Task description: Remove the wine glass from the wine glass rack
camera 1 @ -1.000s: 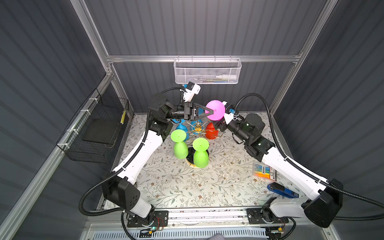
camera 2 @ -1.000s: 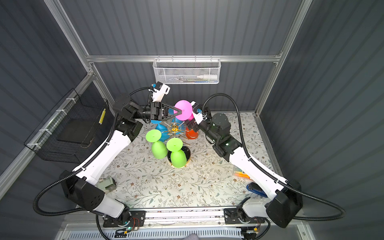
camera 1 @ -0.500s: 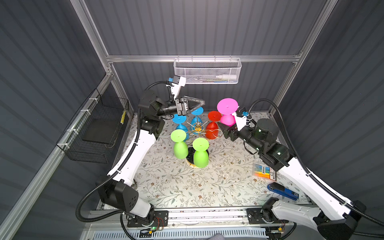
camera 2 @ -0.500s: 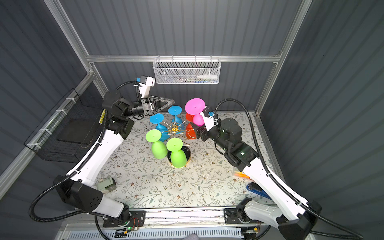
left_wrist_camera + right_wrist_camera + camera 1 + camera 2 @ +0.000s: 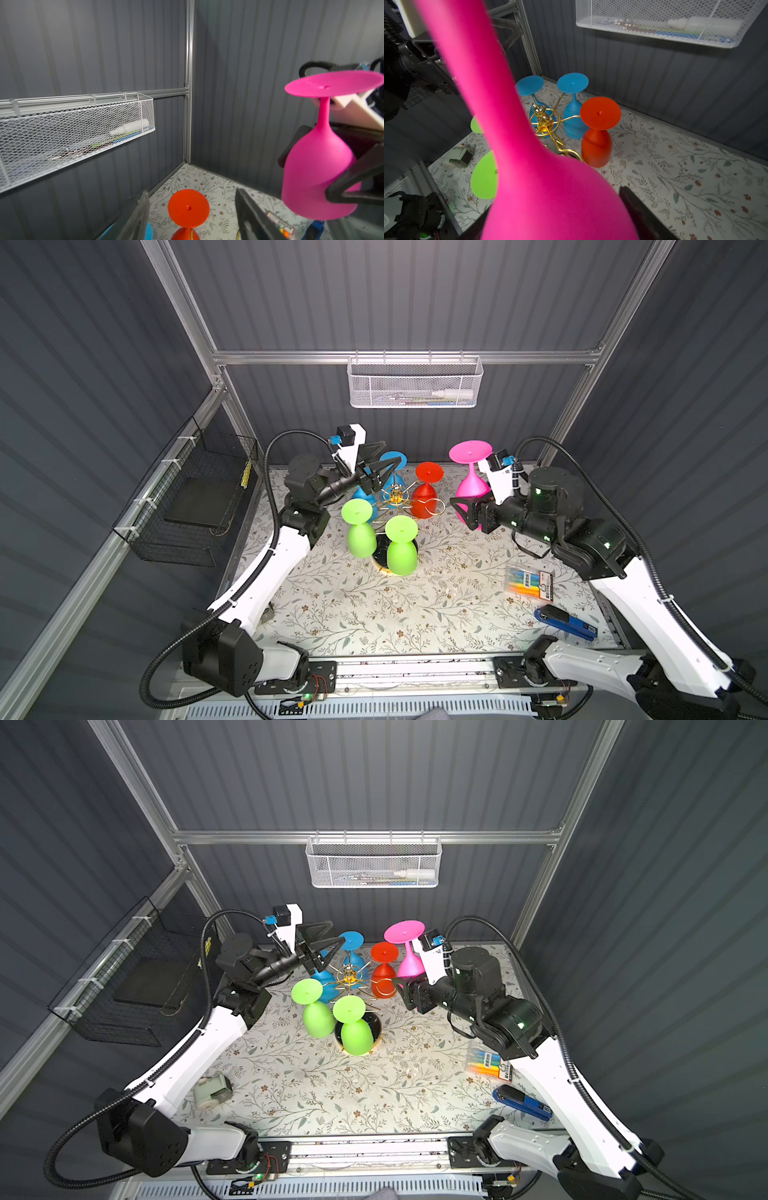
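Top views show the change: the left gripper (image 5: 390,452) has let go and drawn back, jaws spread and empty, while the right gripper (image 5: 465,510) alone clamps the pink wine glass (image 5: 471,485) by its bowl, clear of the wine glass rack (image 5: 395,494) just past its fingertips, so the removal looks done. Left wrist view has the pink wine glass (image 5: 318,166) upside down, foot uppermost, matte and whole, bowl pinched between black fingers (image 5: 334,194). Right wrist view fills with its stem and bowl (image 5: 550,197), the wine glass rack (image 5: 544,124) just beyond, one loop bare.
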You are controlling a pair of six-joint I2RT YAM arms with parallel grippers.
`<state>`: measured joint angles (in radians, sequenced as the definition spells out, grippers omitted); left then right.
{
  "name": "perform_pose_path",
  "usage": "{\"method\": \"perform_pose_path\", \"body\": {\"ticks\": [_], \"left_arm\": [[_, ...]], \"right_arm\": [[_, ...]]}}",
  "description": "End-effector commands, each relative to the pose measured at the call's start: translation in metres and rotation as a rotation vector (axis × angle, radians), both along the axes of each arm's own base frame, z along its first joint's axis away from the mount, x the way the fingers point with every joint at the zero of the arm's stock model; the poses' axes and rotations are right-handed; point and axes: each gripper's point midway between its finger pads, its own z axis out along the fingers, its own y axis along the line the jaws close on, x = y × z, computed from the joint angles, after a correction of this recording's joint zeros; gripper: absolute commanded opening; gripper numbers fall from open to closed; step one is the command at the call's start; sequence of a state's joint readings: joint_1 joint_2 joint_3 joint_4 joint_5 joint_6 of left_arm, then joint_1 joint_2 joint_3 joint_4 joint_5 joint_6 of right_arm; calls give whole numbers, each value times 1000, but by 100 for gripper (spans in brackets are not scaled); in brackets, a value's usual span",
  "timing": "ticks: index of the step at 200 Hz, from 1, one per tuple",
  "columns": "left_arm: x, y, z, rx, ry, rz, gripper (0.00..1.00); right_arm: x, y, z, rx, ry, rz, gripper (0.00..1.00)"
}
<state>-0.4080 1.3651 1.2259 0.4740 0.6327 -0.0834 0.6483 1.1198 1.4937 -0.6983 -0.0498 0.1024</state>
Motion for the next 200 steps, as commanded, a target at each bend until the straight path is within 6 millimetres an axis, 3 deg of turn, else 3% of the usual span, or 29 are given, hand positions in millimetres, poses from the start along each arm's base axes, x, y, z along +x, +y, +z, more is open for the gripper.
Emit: {"method": "perform_pose_path", "body": {"ticks": [1,51,82,116,159,200], "left_arm": [[-23,-4,33,44,-397,2,59],[-42,-26,24,111,-628,-87,48],[-49,-35,17,135,-662,-132,47],[-52,-35,15,158,-690,-125,47],[-54,-31,26,122,-727,-77,47],[-60,-31,28,116,-743,-93,43]], "right_arm": [[-7,8,-16,-23,115,29,64],[-9,26,-22,-56,180,67,64],[-8,38,-20,-55,191,102,63],[-6,49,-21,-62,204,122,63],[-5,60,-25,-74,229,142,62],[-3,69,-30,-71,247,161,62]]}}
